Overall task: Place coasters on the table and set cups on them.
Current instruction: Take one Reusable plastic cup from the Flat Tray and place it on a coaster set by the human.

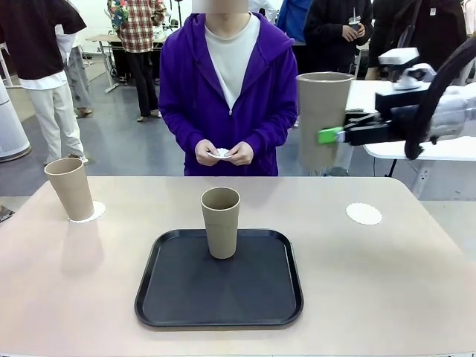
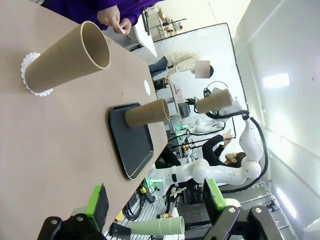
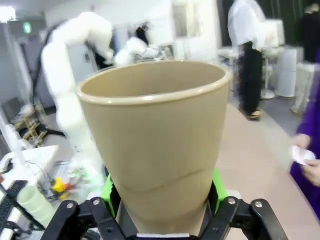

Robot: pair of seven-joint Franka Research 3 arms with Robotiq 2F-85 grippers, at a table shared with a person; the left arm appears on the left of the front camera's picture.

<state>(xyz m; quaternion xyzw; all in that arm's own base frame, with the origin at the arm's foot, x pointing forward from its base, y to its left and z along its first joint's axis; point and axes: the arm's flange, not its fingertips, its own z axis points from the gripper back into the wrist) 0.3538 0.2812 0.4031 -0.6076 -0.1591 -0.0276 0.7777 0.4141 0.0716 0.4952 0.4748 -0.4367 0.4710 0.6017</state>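
Black tray: matte, flat, low rim, rounded corners; nearest me, mid table.
Tray cup: tan, upright on the tray's far half, no coaster under it.
Left gripper: mine, spread wide, nothing between the green pads.
Left cup: upright on the left coaster; lacy edge shows round the base. Looks finished to me.
Right coaster: white paper, round, scalloped; lies flat and bare at far right, well apart from the tray.
Held cup: upright, rim up, aloft over the table's far right, touching no surface.
Right gripper: mine, clenched on the held cup below its middle, a pad on each side.
Cup make: matte greyish-tan, tall, tapered, no handle, rim wider than base; faint line round the lower wall in the right wrist view.
Handling, my guess: light, stiff, matte so not slippery. The taper keeps it from sliding down through the pads. Narrow base means tippy, so hold the lower wall and set it down straight.
Coaster handling, my guess: thin, soft, shifts if nudged.
Hands: person at the far side holds a small white paper, likely the third coaster.
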